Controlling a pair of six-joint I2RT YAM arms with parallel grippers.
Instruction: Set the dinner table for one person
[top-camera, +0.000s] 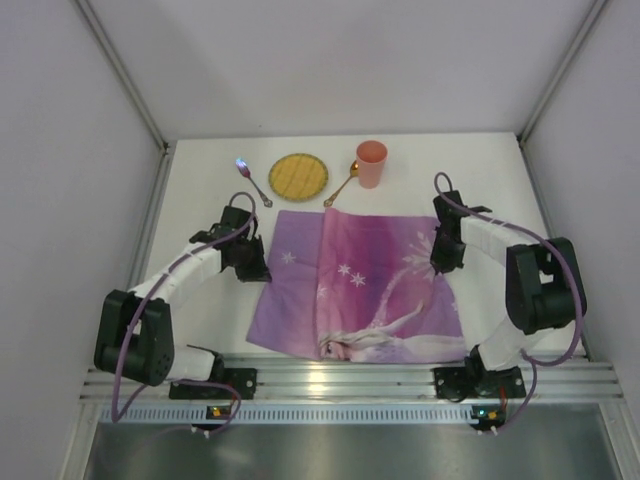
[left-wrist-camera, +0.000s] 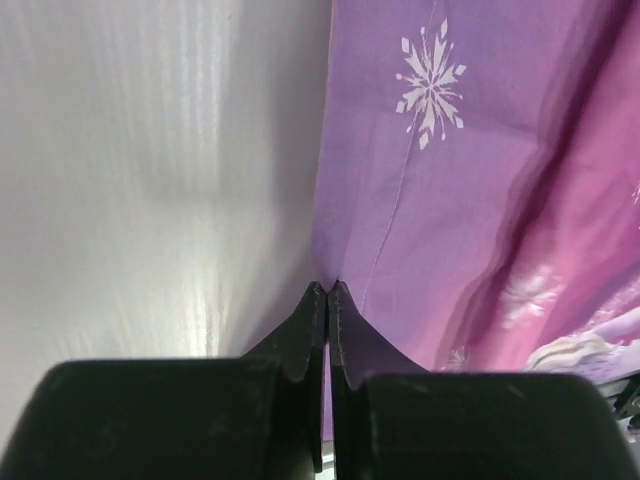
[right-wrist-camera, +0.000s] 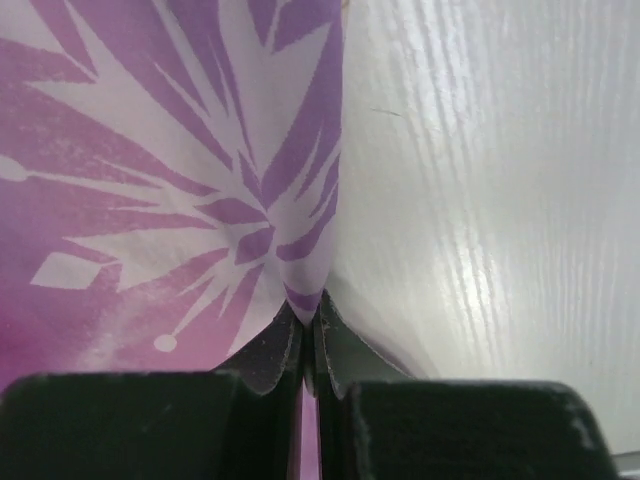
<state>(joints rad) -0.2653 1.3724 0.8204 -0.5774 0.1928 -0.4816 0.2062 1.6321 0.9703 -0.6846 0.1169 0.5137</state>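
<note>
White matte dinner table, silver rail, placemat

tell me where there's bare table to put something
Bare table: far corners, left of the purple fork, right of the pink cup. Crowded: yellow plate and gold spoon between them; left arm and right arm flank the placemat.

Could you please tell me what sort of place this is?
Likely a lab robot cell, not a dining room: plain white panels wall in the table, the left arm and right arm are bolted to an aluminium rail, with a placemat and cup as props.
</note>
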